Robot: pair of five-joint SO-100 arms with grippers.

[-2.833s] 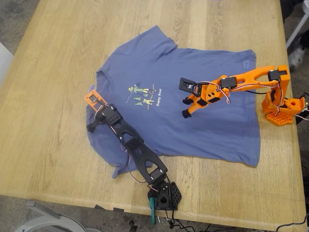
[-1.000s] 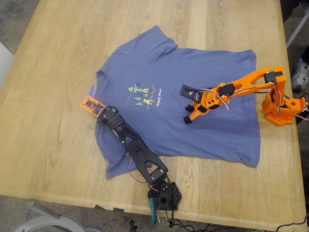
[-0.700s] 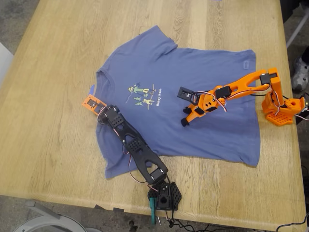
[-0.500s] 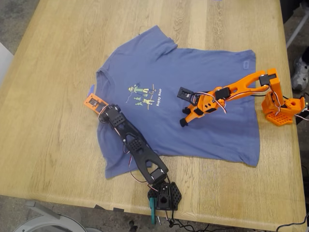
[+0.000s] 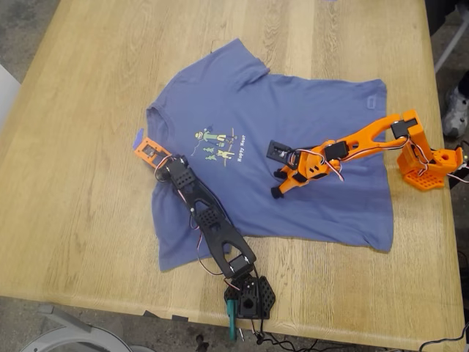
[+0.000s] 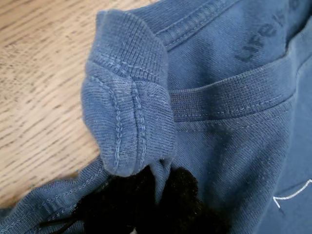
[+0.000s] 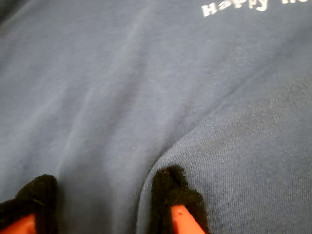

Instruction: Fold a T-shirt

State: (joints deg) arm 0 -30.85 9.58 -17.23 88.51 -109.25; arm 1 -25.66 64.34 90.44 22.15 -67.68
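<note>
my first hand (image 6: 146,204) pinching T-shirt (image 5: 308,125) collar fold; my second hand (image 7: 105,204) spread, pads pressing chest cloth on table (image 5: 88,66).

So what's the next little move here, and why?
Probably my first gripper lifts a little and carries the pinched collar across the T-shirt toward the print. The ribbed edge is already bunched between its jaws, while my second gripper presses the cloth, open.
</note>
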